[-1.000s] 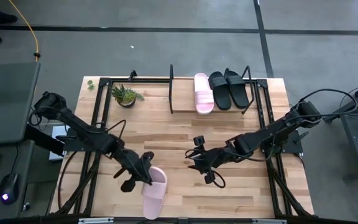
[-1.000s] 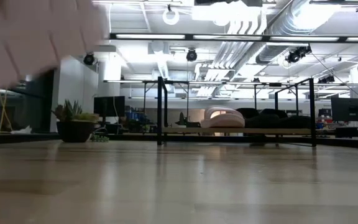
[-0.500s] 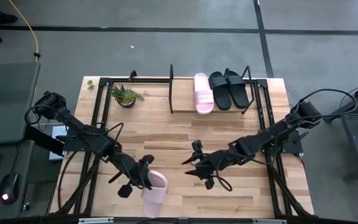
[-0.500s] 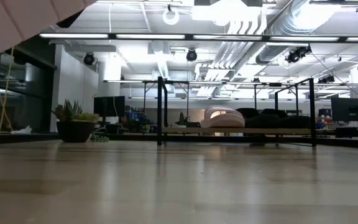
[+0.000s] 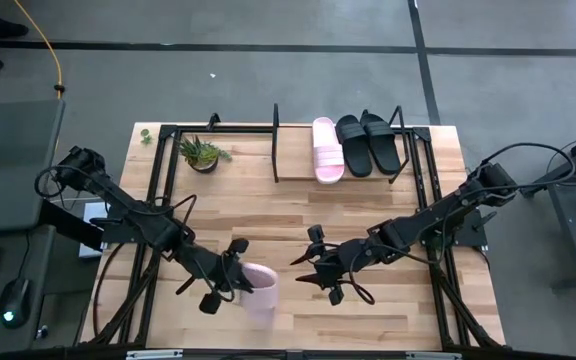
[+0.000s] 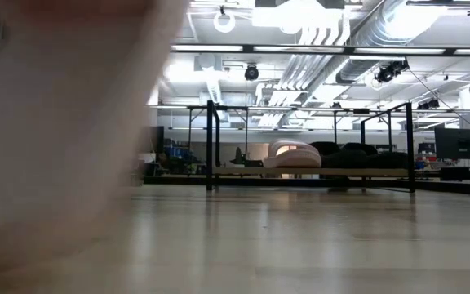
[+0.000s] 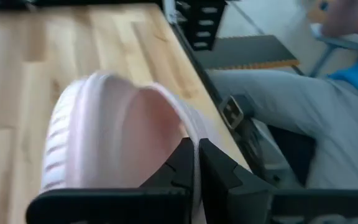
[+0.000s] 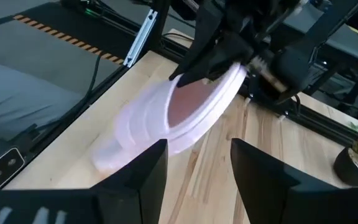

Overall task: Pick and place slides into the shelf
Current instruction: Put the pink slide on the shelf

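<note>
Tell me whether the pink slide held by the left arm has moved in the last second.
Yes. The pink slide has swung rightward, away from the table's left edge.

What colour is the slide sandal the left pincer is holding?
Pale pink slide sandal, clearest in the right wrist view.

This looks like a robotics lab inside a large open office hall, not a home. The low view shows a high ceiling with bare silver ducts [image 6: 398, 33], pipes and long strip lights [image 6: 317, 49] (all uncovered, as in an industrial building), and rows of desks with monitors [image 6: 459, 145] far behind. From above, the wooden table [image 5: 368, 200] stands on a grey floor marked with dark tape lines [image 5: 423, 60], framed by black metal rails [image 5: 158, 170], with a side desk holding a computer mouse [image 5: 8, 318] and a yellow cable [image 5: 56, 55] on the floor.
</note>
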Tool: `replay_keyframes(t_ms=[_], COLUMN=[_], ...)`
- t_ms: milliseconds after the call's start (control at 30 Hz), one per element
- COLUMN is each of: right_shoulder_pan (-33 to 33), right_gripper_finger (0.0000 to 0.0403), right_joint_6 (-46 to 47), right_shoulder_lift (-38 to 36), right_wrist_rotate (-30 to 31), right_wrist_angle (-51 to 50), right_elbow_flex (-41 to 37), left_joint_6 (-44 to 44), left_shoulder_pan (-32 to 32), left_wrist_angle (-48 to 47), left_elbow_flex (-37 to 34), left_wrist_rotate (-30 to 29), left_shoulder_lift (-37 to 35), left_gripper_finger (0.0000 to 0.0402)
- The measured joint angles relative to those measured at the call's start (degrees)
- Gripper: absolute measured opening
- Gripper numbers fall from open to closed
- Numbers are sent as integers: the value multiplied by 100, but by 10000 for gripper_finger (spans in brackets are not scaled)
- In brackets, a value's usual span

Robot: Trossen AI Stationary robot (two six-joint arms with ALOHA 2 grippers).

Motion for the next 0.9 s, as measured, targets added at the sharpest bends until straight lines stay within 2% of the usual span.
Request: replay_keyframes(t_ms=[200, 300, 467, 533, 700, 900], right_shoulder_pan=[10, 48, 145, 176, 180, 188], right_gripper_finger=[168, 168, 168, 168, 168, 168], right_joint_6=[231, 111, -17, -31, -20, 86], right_shoulder_lift=[0, 0, 0, 0, 0, 0], right_wrist_rotate=[397, 665, 1645, 1984, 2552, 3068], right_wrist_angle=[-49, -135, -362, -432, -457, -461], right_elbow_flex=[0, 0, 0, 0, 0, 0], left_joint_6=[124, 133, 110, -6, -311, -352], left_shoulder_pan=[0, 0, 0, -2, 0, -4], left_wrist_angle=[-270, -283, -483, -600, -730, -737], left_elbow_flex=[322, 332, 332, 332, 332, 332], left_wrist_rotate=[-819, -1029, -1362, -1661, -2593, -3275], left_shoulder_lift=[0, 0, 0, 0, 0, 0], left_gripper_finger=[0, 0, 0, 0, 0, 0])
